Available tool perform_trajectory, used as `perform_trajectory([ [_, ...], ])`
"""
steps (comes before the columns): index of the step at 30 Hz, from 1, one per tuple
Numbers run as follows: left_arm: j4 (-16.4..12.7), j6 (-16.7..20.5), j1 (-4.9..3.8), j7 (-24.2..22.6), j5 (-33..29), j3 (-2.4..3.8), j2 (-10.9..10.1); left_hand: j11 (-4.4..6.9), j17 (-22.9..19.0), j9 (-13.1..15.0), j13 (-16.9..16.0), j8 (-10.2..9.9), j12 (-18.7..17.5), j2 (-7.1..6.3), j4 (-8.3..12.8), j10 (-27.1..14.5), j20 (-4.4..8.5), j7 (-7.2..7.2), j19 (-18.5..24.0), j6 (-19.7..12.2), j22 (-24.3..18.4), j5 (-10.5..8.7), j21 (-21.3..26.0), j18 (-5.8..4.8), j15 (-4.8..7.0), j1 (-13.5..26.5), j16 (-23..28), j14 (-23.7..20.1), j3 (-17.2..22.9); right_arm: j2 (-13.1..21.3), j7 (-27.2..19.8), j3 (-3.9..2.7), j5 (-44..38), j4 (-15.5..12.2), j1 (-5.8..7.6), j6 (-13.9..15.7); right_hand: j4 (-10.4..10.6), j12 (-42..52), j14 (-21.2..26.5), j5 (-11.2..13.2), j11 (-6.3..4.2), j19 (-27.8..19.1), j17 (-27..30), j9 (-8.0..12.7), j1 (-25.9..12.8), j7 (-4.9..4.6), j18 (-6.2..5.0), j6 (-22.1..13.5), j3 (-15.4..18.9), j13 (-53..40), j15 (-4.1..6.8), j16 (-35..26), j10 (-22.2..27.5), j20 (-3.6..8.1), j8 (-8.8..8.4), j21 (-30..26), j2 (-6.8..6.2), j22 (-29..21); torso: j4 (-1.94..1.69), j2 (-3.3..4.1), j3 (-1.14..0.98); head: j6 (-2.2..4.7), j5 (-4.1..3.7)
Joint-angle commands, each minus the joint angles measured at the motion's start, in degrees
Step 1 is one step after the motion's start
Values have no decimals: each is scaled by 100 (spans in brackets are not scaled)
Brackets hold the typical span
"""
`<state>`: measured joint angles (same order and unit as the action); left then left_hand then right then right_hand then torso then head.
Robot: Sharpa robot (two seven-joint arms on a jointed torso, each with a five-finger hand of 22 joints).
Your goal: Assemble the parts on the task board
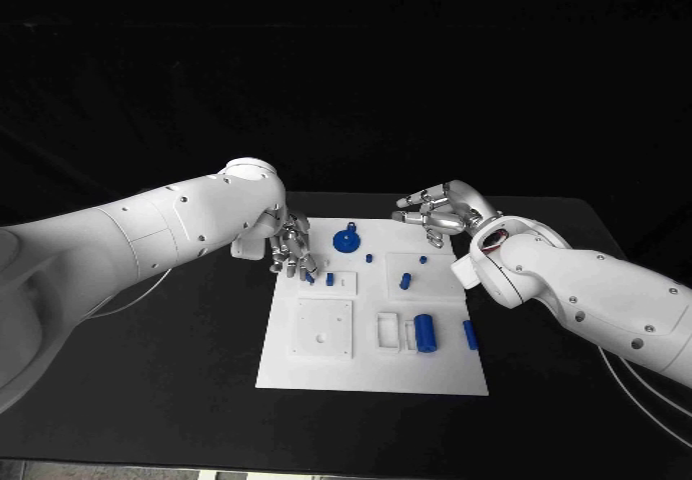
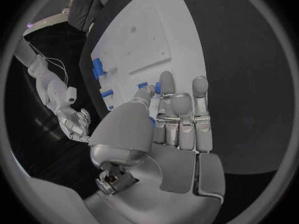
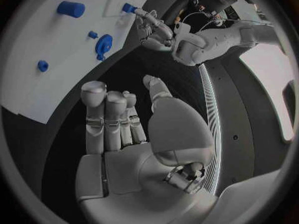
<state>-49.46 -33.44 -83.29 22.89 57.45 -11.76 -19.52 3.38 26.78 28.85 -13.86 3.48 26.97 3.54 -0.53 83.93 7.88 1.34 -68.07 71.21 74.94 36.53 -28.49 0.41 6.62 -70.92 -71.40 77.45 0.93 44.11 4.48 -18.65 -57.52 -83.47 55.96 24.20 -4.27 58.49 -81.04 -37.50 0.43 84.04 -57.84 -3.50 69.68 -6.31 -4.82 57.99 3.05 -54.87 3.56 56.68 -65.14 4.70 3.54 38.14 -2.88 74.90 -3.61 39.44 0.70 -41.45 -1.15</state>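
Observation:
The white task board [image 1: 372, 372] lies in the middle of the black table. My left hand [image 1: 296, 250] hangs over its far left corner, fingers pointing down. There the thumb and a finger pinch a small blue part [image 2: 157, 88], which also shows at those fingertips [image 3: 129, 8]. My right hand [image 1: 437, 212] hovers above the board's far right edge, holding nothing, its fingers [image 3: 106, 119] stretched out and the thumb apart. A round blue knob [image 1: 346, 241] stands at the far middle, and small blue pegs [image 1: 405, 282] stand near the centre.
A thick blue cylinder [image 1: 426, 332] and a blue bar [image 1: 470, 335] lie at the board's near right, beside a white block [image 1: 388, 330]. A square raised panel [image 1: 323, 327] fills the near left. Bare black table [image 1: 173, 380] runs along both sides.

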Motion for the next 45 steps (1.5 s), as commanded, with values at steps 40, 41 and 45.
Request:
perform_trajectory([
  [40, -83, -136, 17, -65, 14, -4, -5, 43, 13, 2, -25, 35, -11, 19, 1312, 266, -1, -25, 47, 56, 120, 46, -41, 97, 13, 7, -32, -4, 1234, -12, -29, -3, -15, 6, -4, -82, -2, -18, 20, -24, -10, 87, 1, -8, -66, -7, -95, 26, -20, -2, 13, -20, 47, 5, 2, -14, -2, 435, 1, -2, -4, -13, 5],
  [41, -88, -136, 17, -63, 14, -4, -7, 43, 13, 2, -25, 35, -11, 19, 1312, 266, -1, -25, 47, 56, 120, 46, -41, 97, 13, 7, -32, -4, 1234, -12, -30, -3, -15, 6, -4, -82, -2, -18, 20, -24, -10, 87, 1, -8, -66, -7, -95, 26, -20, -2, 13, -20, 47, 5, 2, -14, -2, 435, 2, -3, -3, -15, 7],
  [45, -116, -136, 17, -55, 13, -5, -16, 44, 13, 1, -26, 35, -9, 17, 1316, 266, -3, -25, 49, 57, 120, 49, -43, 99, 12, 9, -33, -4, 1233, -11, -30, -3, -15, 7, -4, -82, -2, -18, 20, -24, -10, 87, 1, -8, -66, -7, -95, 26, -20, -2, 13, -20, 47, 5, 2, -14, -2, 435, 0, -3, 0, -16, 12],
])
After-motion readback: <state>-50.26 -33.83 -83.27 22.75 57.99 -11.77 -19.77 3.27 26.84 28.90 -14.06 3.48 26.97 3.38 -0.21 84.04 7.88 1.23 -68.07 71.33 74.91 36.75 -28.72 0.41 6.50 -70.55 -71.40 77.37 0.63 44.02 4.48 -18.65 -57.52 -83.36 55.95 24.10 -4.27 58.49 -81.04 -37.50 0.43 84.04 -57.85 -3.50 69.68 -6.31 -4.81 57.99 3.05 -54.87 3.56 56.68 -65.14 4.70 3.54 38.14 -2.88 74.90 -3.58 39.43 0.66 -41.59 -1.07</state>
